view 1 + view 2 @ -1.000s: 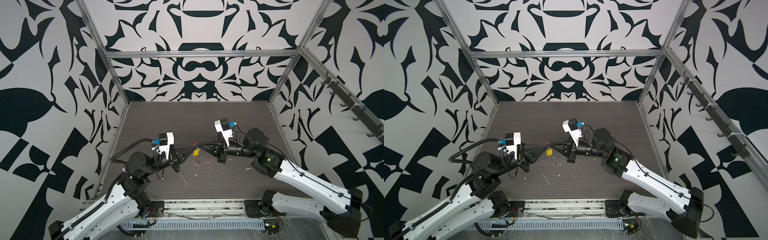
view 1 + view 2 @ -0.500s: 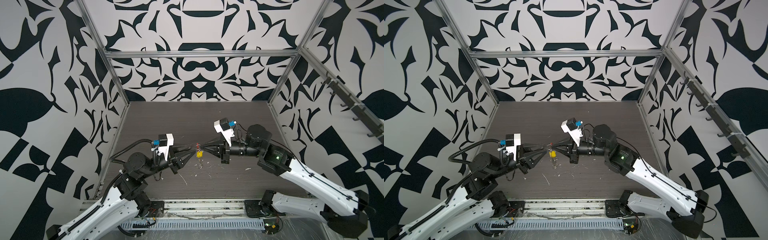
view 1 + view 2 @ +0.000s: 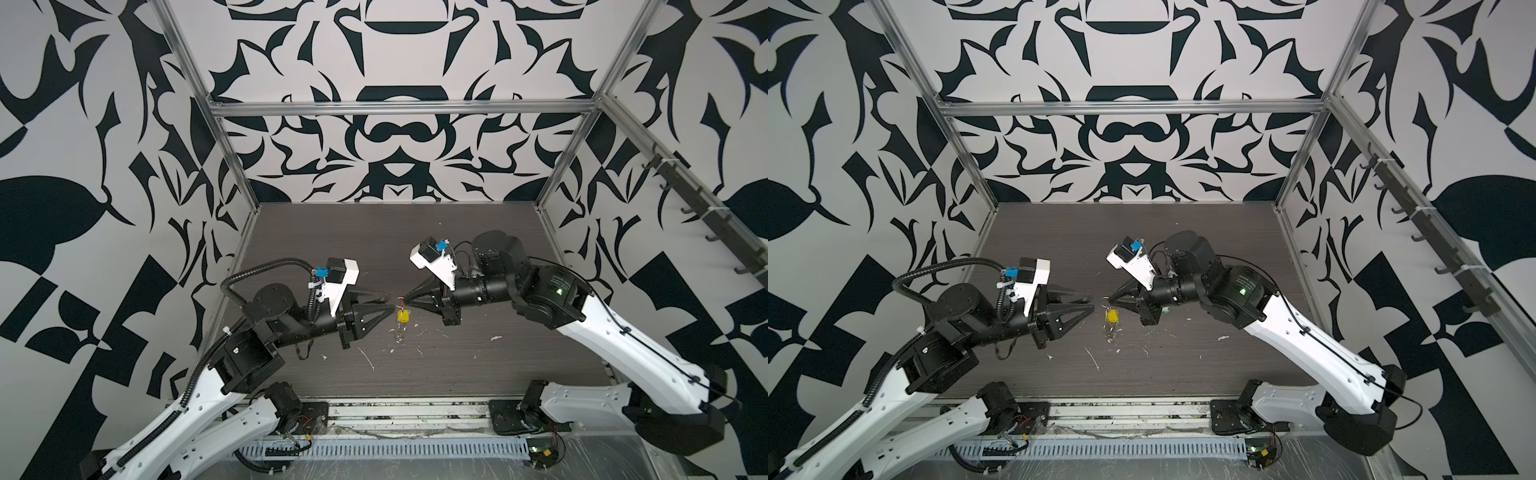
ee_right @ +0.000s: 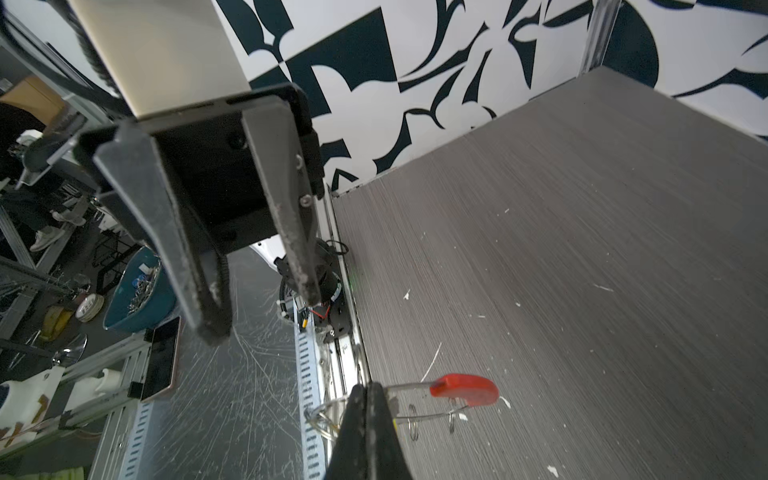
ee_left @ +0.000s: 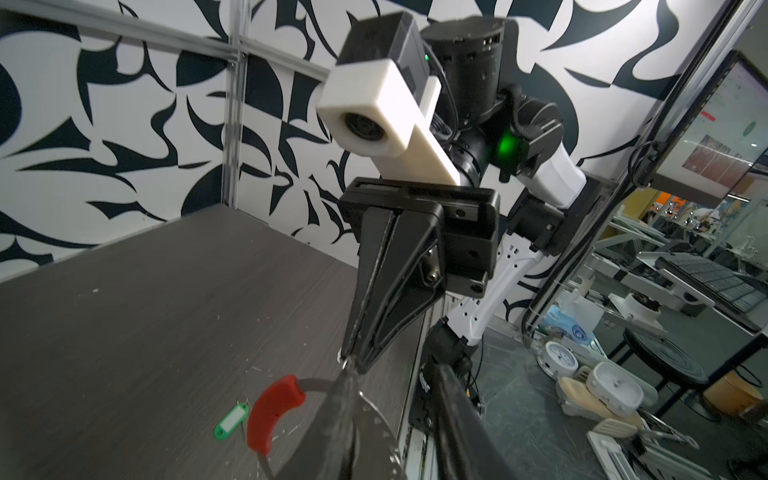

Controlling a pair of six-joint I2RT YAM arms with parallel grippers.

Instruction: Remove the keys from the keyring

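**Keyring held above the middle of the table by the right end effector; the left end effector holds nothing.**

The left end effector (image 3: pixel 391 301) hovers just left of the keyring, jaws partly parted, gripping nothing. The keyring (image 4: pixel 409 385) hangs over the middle of the table (image 3: pixel 332 249), clear of its surface. The red grip (image 5: pixel 272 413) sits on the hoop, and the yellow key (image 3: pixel 402 316) dangles below it. The green key (image 5: pixel 231 419) lies flat on the table, off the keyring; its place relative to the table edges cannot be told. The right end effector (image 3: pixel 405 300) is fully closed, pinching the keyring.
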